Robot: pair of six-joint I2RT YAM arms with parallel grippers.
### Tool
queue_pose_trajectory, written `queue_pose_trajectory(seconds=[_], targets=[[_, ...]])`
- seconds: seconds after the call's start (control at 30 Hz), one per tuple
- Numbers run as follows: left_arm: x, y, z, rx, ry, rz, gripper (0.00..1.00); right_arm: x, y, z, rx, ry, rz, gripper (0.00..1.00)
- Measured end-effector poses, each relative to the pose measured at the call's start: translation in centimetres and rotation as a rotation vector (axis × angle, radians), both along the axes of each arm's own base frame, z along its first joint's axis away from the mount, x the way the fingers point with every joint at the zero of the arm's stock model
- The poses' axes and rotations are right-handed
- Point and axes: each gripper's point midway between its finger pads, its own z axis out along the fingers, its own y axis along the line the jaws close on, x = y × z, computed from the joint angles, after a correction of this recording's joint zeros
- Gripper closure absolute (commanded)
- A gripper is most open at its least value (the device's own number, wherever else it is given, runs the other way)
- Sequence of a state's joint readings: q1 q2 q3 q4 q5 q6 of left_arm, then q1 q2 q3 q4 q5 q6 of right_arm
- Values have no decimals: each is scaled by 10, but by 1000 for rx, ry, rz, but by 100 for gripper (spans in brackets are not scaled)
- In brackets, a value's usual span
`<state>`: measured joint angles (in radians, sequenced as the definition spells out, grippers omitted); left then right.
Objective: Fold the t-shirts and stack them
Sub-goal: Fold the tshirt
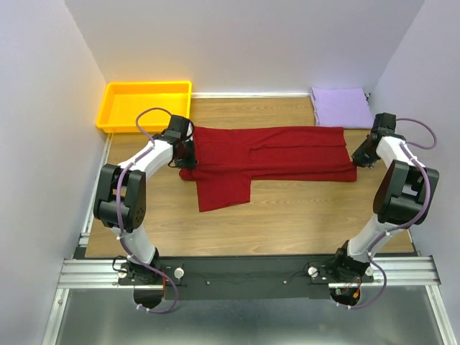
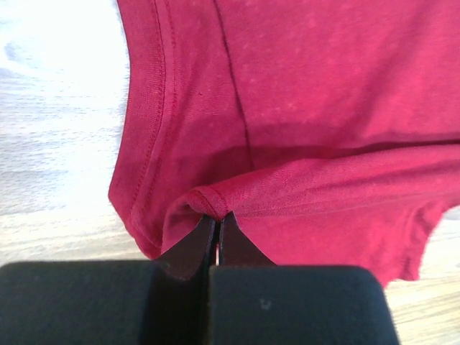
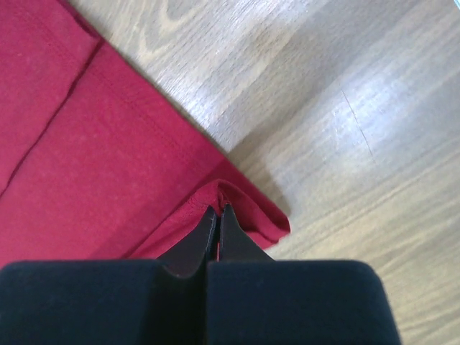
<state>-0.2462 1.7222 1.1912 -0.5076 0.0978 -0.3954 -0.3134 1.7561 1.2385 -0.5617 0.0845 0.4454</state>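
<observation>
The deep red t-shirt (image 1: 273, 154) lies stretched sideways across the middle of the table, partly folded lengthwise, with one sleeve (image 1: 223, 188) sticking out toward the near side. My left gripper (image 1: 188, 153) is shut on a pinch of red fabric at the shirt's left end (image 2: 208, 198). At the opposite end, the right gripper (image 1: 357, 156) is shut on the hem corner (image 3: 237, 208). The lavender t-shirt (image 1: 341, 108) sits folded flat at the back right corner.
A yellow-orange plastic tray (image 1: 115, 108) stands at the back left corner. White walls close in the table on the left, back and right. Bare wood (image 1: 287, 215) lies between the red shirt and the arm bases.
</observation>
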Motion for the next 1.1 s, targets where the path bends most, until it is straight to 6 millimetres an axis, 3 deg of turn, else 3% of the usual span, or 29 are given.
queue_pose_trajectory(seconds=[0.27,0.43,0.47,0.53,0.57,0.67,0.8,0.93,1.0,1.1], targets=[[0,1,-21,16,42,1,99,8,-2,-18,9,24,2,98],[5,2,-21,21,21,12,87,12,1,-26,16,27,13,92],[6,2,-21,22,18,14,78,13,1,-26,17,26,14,88],[6,3,-23,24,11,22,68,13,1,-26,17,25,19,60],[6,4,-23,26,9,27,54,15,1,-25,13,21,26,55],[-1,13,-22,52,-8,59,37,20,1,-21,6,4,42,47],[-7,25,4,76,-85,108,32,25,10,-5,-13,-33,80,43],[-12,31,43,87,-203,138,32,31,40,32,-42,-125,163,43],[-20,30,54,90,-236,137,32,32,67,53,-48,-180,233,43],[-44,7,60,75,-259,82,35,29,131,75,-24,-256,388,43]])
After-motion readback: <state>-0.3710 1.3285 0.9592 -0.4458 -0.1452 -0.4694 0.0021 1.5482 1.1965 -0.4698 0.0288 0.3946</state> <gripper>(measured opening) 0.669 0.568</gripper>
